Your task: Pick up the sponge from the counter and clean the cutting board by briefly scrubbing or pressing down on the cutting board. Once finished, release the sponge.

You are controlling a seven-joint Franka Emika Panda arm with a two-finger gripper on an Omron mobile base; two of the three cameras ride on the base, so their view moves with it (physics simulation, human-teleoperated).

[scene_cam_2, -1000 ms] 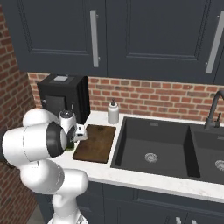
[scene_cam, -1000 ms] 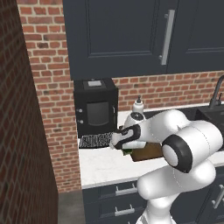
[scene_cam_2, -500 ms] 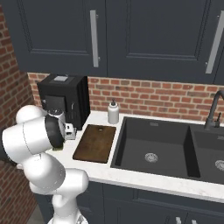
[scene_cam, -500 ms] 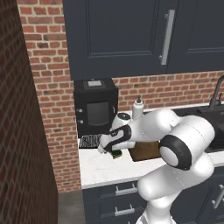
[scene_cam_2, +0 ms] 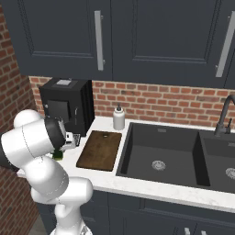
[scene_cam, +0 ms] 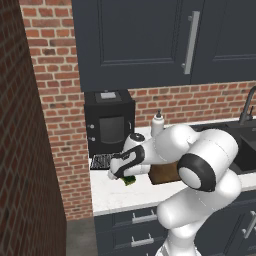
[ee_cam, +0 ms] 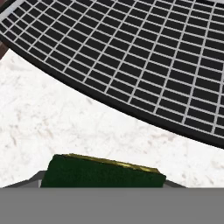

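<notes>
While base views hide them, fingers point(ee_cam: 103, 186) clamp the sponge point(ee_cam: 103, 173) beside the mesh mat point(ee_cam: 131, 57).

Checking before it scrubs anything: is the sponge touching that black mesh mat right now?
Apart. In the hand view a strip of bare white counter lies plainly between the sponge and the curved edge of the black mesh mat.

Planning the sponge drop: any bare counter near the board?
Bare counter in front of the mesh mat, left of the cutting board. Crowded behind: black appliance, soap bottle. Sink borders the board's right.
</notes>
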